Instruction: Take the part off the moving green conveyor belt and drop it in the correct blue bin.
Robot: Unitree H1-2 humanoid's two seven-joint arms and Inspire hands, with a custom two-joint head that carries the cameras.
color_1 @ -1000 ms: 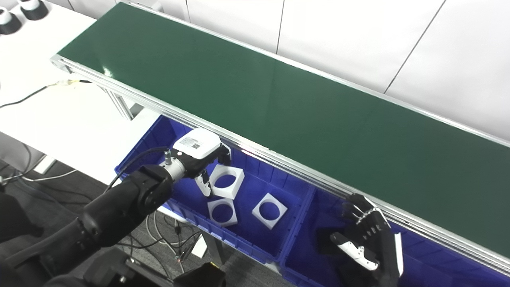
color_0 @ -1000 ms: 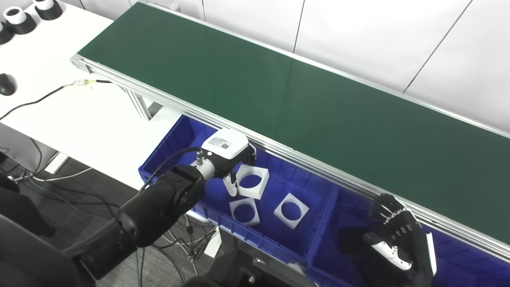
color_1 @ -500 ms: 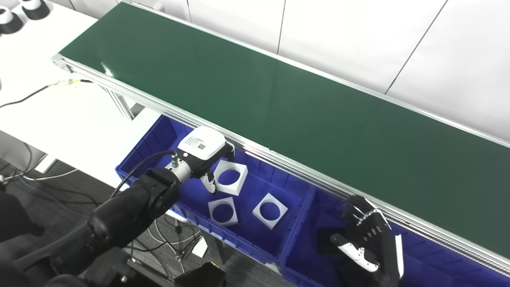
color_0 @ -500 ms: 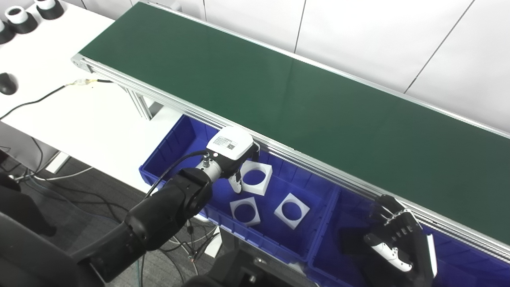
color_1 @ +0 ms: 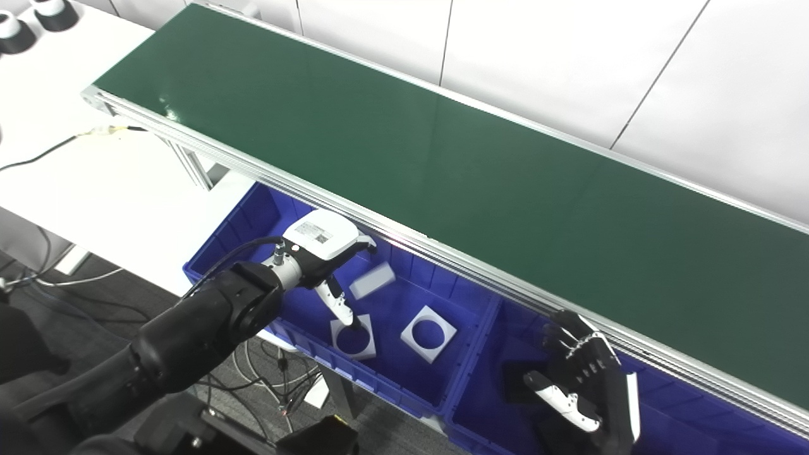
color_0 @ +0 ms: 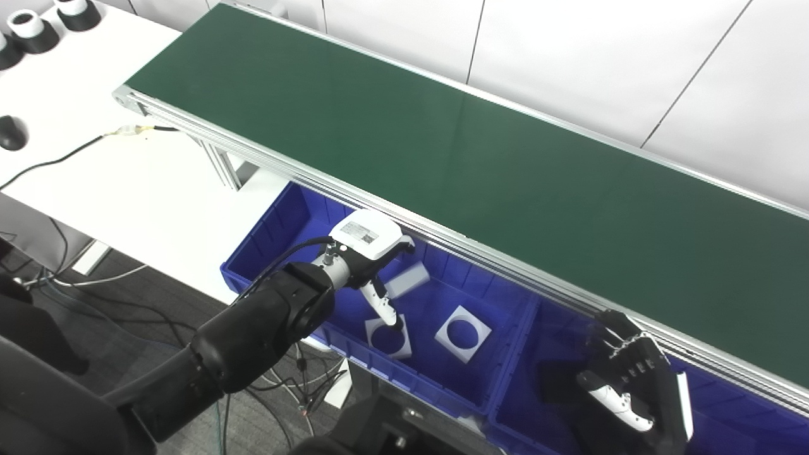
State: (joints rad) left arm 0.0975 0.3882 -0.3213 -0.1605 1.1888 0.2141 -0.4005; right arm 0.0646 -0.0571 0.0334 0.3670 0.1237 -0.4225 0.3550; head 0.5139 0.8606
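My left hand [color_0: 368, 242] hovers over the left blue bin [color_0: 265, 237], fingers spread and open, thumb pointing down. Just right of it a white square part with a round hole [color_0: 407, 280] is seen edge-on, tilted and free of the fingers, above the bin floor. Two more such white square parts [color_0: 387, 335] [color_0: 462, 325] lie flat in the same bin. The green conveyor belt [color_0: 442, 145] carries no part in view. My right hand [color_0: 627, 379] is open, fingers apart, above the right blue bin [color_0: 727, 423].
The belt's aluminium rail [color_0: 505, 262] runs just behind both bins. A dark object [color_0: 556, 382] lies in the right bin beside my right hand. A white table [color_0: 126, 183] at the left holds black-and-white round parts [color_0: 28, 28] and a cable [color_0: 57, 161].
My left hand opened and let go of the white square part, which has tipped onto its edge and dropped lower in the left bin. The right hand has not moved.
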